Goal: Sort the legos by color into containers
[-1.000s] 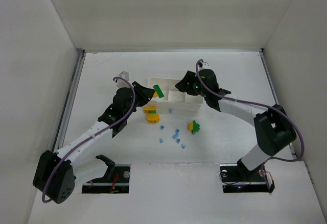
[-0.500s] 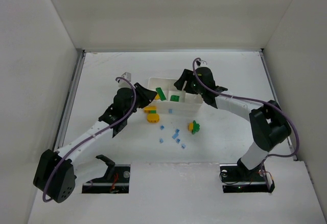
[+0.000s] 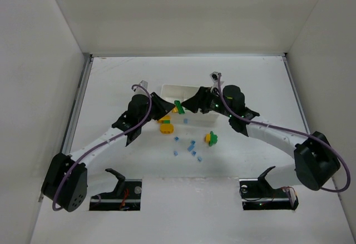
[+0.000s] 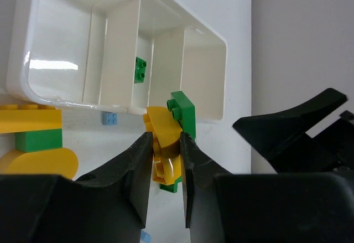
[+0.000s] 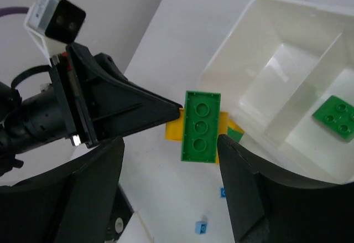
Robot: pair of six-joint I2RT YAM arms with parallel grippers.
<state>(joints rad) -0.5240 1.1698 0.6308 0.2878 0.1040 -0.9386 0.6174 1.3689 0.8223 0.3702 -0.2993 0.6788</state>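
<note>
Your left tool (image 4: pixel 166 154) is clamped on a yellow brick (image 4: pixel 162 122) with a long green brick (image 4: pixel 183 113) stuck to it, held by the white tray (image 4: pixel 22 77). Your right tool (image 5: pixel 168 154) is spread apart, that green brick just ahead between its fingers. A green square brick (image 5: pixel 336 115) lies in the middle compartment. Loose legos (image 3: pixel 192 147) lie on the table (image 3: pixel 250 88).

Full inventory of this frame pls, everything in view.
tray: 1, white, three compartments, far middle of the table
green brick: 1, green, in the tray's middle compartment
held piece: 1, yellow joined to green, by the tray
stack: 1, yellow-green-yellow, on the table in front of the tray
cluster: 1, yellow and green, right of the stack
tiny bricks: about seven, light blue, scattered on the table
table: 1, white
left gripper: shut on held piece
right gripper: open, empty
</note>
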